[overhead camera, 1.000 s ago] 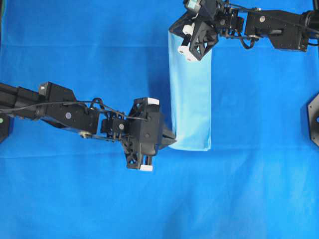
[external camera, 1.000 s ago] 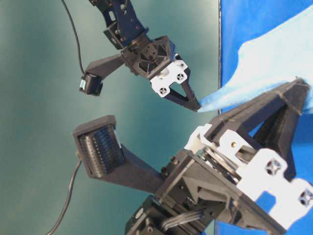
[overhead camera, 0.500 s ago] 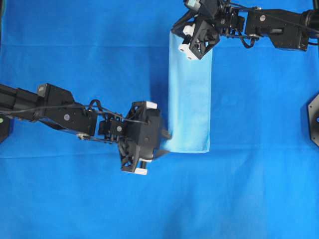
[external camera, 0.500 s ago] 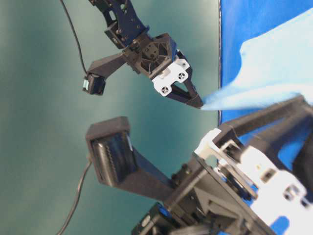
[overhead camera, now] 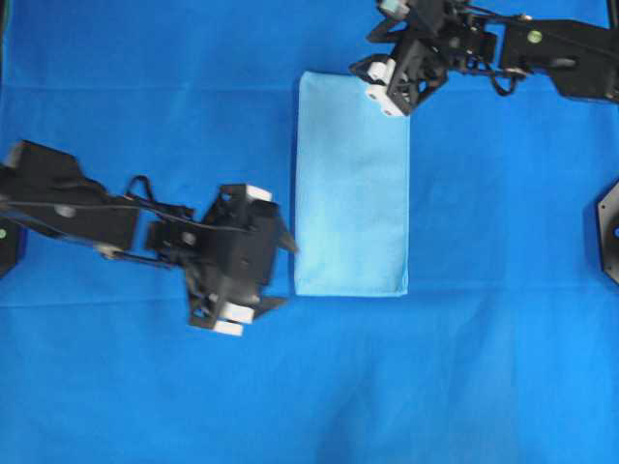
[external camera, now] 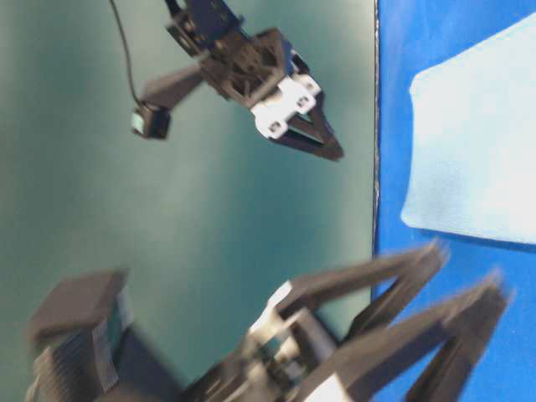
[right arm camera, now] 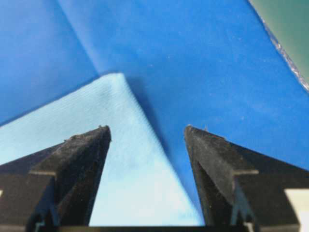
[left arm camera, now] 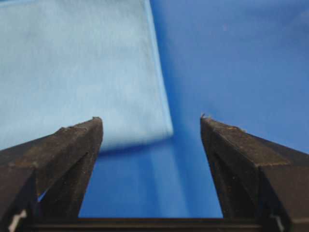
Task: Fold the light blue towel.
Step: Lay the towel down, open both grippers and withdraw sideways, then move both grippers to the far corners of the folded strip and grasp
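Note:
The light blue towel (overhead camera: 351,184) lies flat on the table as a folded upright rectangle, with nothing holding it. My left gripper (overhead camera: 281,272) is open just left of the towel's near left corner, clear of it. In the left wrist view that gripper (left arm camera: 149,121) frames bare cloth, with the towel (left arm camera: 72,63) ahead and to the left. My right gripper (overhead camera: 385,85) is open above the towel's far right corner. The right wrist view shows the towel corner (right arm camera: 120,159) lying under the spread jaws of the right gripper (right arm camera: 147,128).
A royal-blue table cloth (overhead camera: 484,367) covers the whole table. Black arm bases sit at the right edge (overhead camera: 609,232) and left edge (overhead camera: 5,246). The cloth's far edge (right arm camera: 285,53) shows near the right gripper.
Both grippers opened and let go of the towel, which dropped flat and spread wider to the left. The left arm pulled back to the left; the right gripper moved right.

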You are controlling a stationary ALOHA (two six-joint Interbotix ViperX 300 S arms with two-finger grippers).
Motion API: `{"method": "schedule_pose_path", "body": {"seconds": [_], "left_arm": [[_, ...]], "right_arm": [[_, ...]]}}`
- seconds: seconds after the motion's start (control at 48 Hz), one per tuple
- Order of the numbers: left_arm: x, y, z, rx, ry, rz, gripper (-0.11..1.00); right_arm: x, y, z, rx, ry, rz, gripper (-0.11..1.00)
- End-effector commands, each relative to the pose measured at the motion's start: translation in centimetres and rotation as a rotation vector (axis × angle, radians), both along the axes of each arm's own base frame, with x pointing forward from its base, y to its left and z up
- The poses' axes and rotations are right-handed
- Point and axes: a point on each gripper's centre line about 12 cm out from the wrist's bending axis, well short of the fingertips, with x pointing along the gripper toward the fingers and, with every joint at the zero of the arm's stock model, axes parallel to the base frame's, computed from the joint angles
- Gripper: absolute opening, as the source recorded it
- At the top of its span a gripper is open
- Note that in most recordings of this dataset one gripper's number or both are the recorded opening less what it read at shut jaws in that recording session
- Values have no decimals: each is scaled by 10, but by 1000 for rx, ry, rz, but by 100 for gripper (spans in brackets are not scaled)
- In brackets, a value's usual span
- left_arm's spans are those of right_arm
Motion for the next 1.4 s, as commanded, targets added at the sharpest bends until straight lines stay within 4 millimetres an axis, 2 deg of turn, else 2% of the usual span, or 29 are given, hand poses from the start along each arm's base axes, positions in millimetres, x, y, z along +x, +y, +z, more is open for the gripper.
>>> {"method": "schedule_pose_path", "body": {"seconds": [0.0, 0.167, 0.354, 0.5, 0.625, 1.145, 1.27, 1.374], "left_arm": [[-12, 6, 26, -6, -55, 9, 77], [-39, 27, 41, -13, -153, 65, 77], [-71, 53, 56, -19, -368, 140, 77], [-95, 65, 63, -16, -494, 186, 77], [-110, 76, 57, -18, -542, 232, 77], [-100, 82, 55, -16, -547, 251, 77], [-86, 93, 52, -6, -533, 285, 77], [-67, 114, 45, 8, -498, 341, 77]], "right_arm": [[-7, 12, 27, -25, -63, 14, 64], [-30, 42, 45, -35, -123, 58, 64], [-58, 79, 59, -46, -237, 140, 64], [-81, 93, 67, -47, -335, 157, 64], [-94, 101, 62, -38, -390, 169, 64], [-96, 97, 59, -32, -390, 151, 64], [-98, 77, 50, -29, -330, 70, 64], [-97, 55, 38, -21, -247, -4, 64]]}}
